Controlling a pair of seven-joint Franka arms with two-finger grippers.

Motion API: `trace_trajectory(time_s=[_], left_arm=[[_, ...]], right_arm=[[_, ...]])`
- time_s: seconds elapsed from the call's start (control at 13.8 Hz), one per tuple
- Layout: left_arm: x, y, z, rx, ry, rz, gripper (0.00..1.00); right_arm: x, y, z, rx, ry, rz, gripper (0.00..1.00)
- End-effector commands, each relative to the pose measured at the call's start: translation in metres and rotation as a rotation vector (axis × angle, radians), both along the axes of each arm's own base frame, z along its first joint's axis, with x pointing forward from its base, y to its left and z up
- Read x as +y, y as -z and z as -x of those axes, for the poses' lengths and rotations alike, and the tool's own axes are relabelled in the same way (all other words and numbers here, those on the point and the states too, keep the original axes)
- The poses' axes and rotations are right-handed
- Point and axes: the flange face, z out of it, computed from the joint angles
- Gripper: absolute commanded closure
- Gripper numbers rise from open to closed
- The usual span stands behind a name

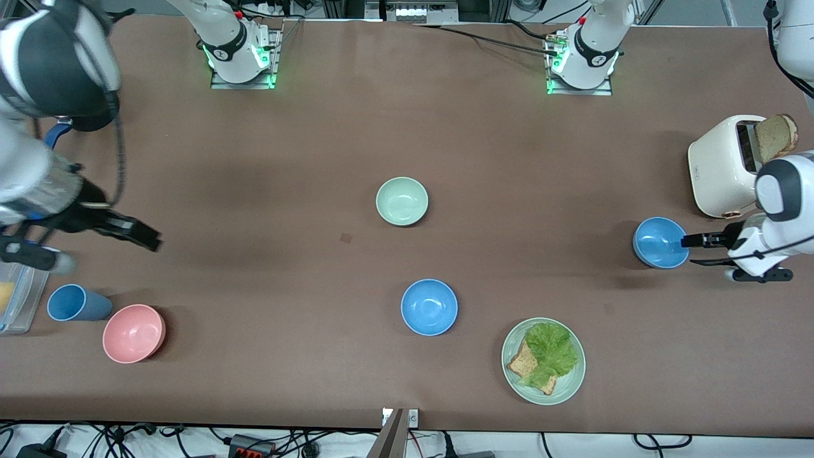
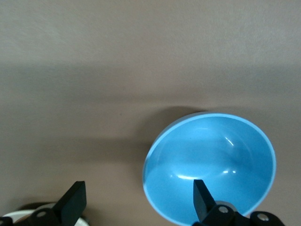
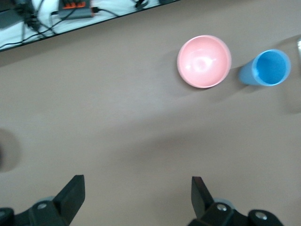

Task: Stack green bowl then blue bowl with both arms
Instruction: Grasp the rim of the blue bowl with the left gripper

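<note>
The green bowl (image 1: 402,201) sits mid-table, with nothing in it. One blue bowl (image 1: 429,306) sits nearer the front camera than it. A second blue bowl (image 1: 661,242) sits toward the left arm's end of the table. My left gripper (image 1: 693,250) is open at this bowl's rim. In the left wrist view one finger (image 2: 202,197) is over the inside of the bowl (image 2: 209,160), and the gripper (image 2: 138,200) straddles its rim. My right gripper (image 1: 145,234) is open and empty above bare table toward the right arm's end; the right wrist view shows it (image 3: 136,195) open.
A white toaster (image 1: 725,166) holding toast stands beside the second blue bowl. A pale green plate (image 1: 575,375) holds lettuce and toast near the front edge. A pink bowl (image 1: 133,333), a blue cup (image 1: 73,303) and a clear container (image 1: 16,299) sit at the right arm's end.
</note>
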Motion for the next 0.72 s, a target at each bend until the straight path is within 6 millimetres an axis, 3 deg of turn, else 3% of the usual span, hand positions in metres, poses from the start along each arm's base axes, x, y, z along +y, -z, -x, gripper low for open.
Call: trace_trajectory(time_s=[0.0,0.29,0.51,0.65], left_arm=[[-0.008,-0.006,0.026,-0.019,0.054,-0.007,0.00],[0.005,0.009,0.046,0.001,0.059,0.013,0.00],[0.002,0.022,0.051,-0.039,0.061,0.006,0.03],[0.000,0.023,0.050,-0.038,0.063,0.008,0.13]], right_arm=[[-0.048,-0.009,0.012,0.005,-0.100,0.030,0.00],[-0.117,-0.009,0.016,0.002,-0.141,-0.059,0.00],[-0.120,-0.017,0.023,0.012,-0.140,-0.049,0.00],[-0.118,-0.021,0.026,0.014,-0.150,-0.028,0.00]])
